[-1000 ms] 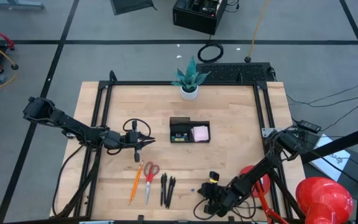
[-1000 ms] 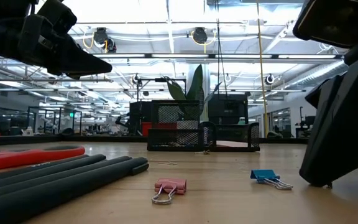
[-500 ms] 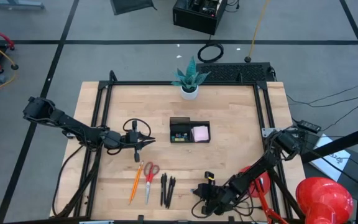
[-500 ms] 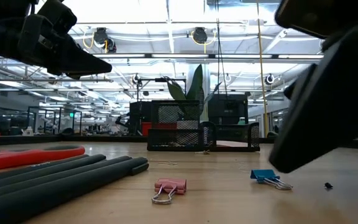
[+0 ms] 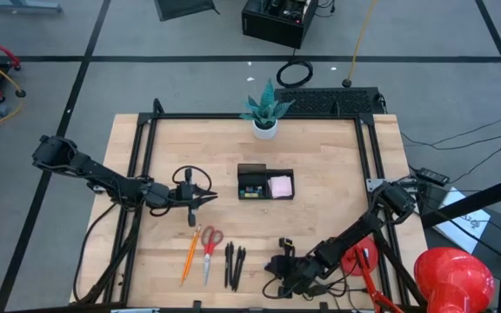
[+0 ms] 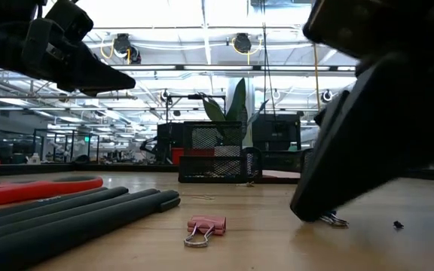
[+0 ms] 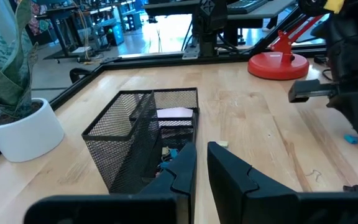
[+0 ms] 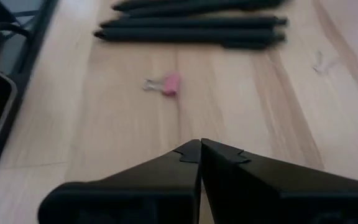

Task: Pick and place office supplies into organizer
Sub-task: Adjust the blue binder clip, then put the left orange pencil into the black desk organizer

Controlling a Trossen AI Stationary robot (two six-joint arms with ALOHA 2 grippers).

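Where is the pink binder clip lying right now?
In the low view the pink binder clip lies on the bare wood near the front, just right of the black pens; the right wrist view shows it beside those pens too.

In the low view the right pincer (image 6: 315, 211) fills the right side and covers nearly all of a clip (image 6: 334, 220), leaving only its wire loop showing. The scissors (image 6: 32, 188) and pens (image 6: 66, 218) are cut off at that view's left edge. From above, the organizer's (image 5: 265, 184) contents are too small to tell.
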